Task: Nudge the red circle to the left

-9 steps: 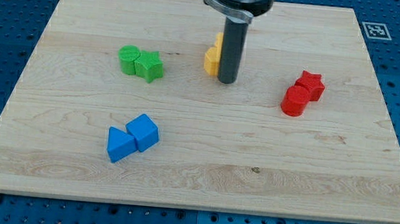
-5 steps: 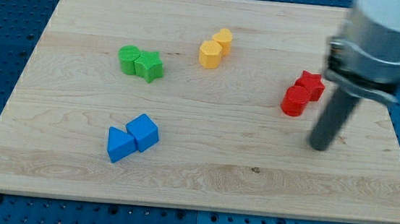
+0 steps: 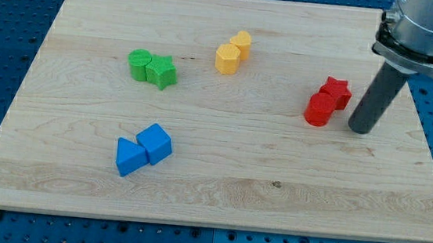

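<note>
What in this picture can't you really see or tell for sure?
- Arm above my tip: cut off by the view's top and right edges.
- Red star: its lower left is hidden behind the touching red circle.
- Rear yellow block: partly hidden by the front yellow block, shape unclear.
</note>
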Motion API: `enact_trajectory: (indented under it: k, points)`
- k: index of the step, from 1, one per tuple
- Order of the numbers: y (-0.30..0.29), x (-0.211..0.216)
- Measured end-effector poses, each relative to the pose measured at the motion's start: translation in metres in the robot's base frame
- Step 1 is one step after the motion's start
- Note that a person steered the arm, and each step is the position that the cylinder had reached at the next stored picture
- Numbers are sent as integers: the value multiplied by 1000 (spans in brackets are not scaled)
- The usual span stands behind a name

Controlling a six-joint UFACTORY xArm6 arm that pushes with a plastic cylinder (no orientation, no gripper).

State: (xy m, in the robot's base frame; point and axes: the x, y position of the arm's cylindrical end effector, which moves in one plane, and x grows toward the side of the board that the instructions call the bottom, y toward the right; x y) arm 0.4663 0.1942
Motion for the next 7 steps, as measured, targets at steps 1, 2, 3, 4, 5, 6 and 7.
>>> enact_trajectory:
  k: [1, 2, 3, 4, 5, 6, 7]
  points:
    - [-12, -5]
    - [-13, -5]
    - [-36, -6]
    - [-40, -6]
    - [-1, 29]
    - [53, 76]
    - [68, 85]
